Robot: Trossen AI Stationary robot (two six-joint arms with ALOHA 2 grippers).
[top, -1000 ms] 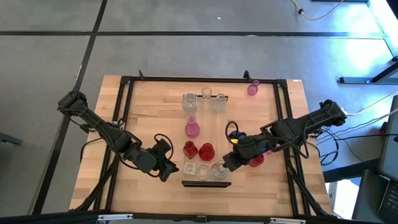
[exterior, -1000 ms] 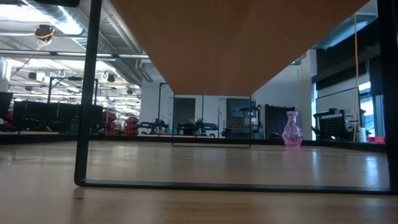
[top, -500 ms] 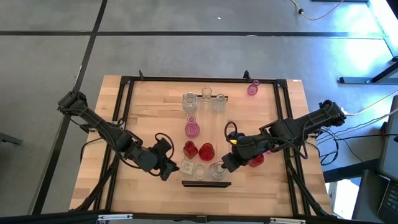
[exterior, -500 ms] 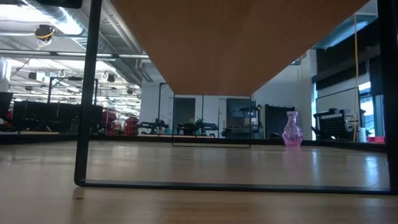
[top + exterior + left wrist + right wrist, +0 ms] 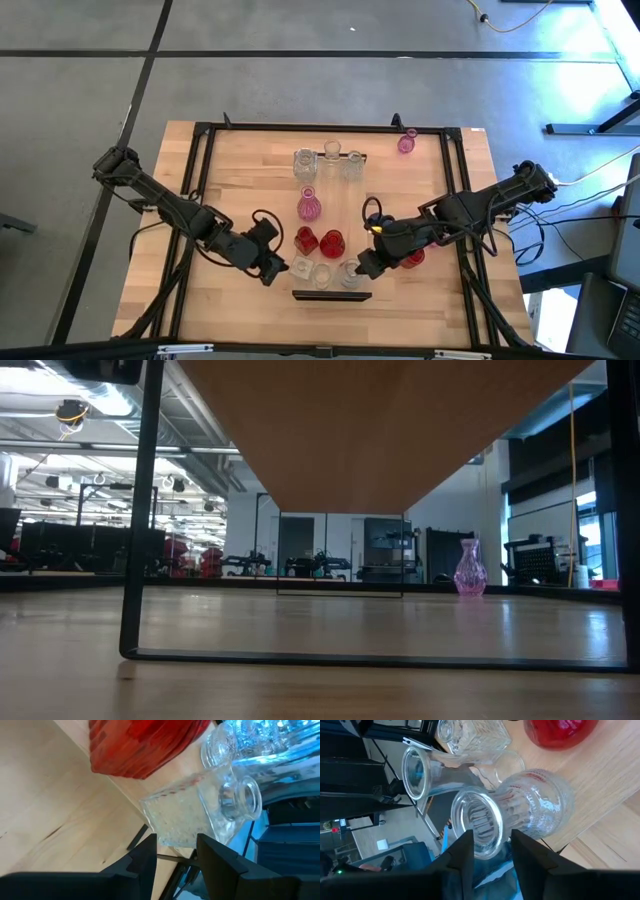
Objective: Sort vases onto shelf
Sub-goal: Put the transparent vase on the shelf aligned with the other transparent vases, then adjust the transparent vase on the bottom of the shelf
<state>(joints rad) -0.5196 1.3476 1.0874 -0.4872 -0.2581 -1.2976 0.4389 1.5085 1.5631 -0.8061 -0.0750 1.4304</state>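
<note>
High view puts your left gripper (image 5: 277,268) and right gripper (image 5: 361,266), both part-open and holding nothing, at opposite ends of the clear vases (image 5: 324,273) crowded on the shelf (image 5: 331,295) by the tabletop's near edge, so a nudge could topple them.

High view evenly lit, bright glare patch on floor (image 5: 600,80) beyond tabletop's (image 5: 240,190) far right corner; shadows under arms soft, short. Low view dim in foreground, ceiling lights (image 5: 100,400) bright in room behind; pink vase (image 5: 469,569) sharp. Wrist views close and blurred: clear vase (image 5: 200,815) and ribbed vase (image 5: 520,815) threw glints, dark fingers (image 5: 140,865) out of focus.
</note>
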